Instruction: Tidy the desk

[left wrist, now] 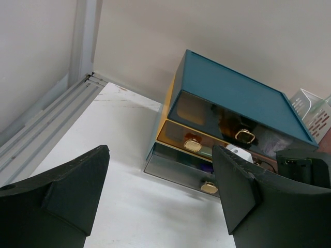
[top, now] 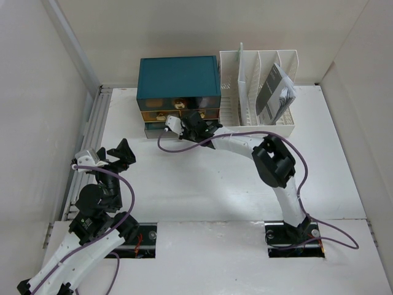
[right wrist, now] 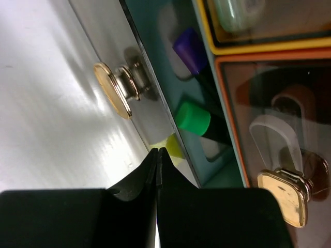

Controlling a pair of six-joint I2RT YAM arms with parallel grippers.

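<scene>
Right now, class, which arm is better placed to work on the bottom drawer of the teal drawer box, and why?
The right. The right tool, shut, sits at the bottom drawer, close to its round gold knob. The left tool hangs open over bare desk, well left of the drawer box.

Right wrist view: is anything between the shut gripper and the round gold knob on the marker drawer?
Nothing visible. The right gripper, shut, has its tips at the drawer's clear front; the round knob sits apart along that same panel. The markers lie behind it, inside the drawer.
</scene>
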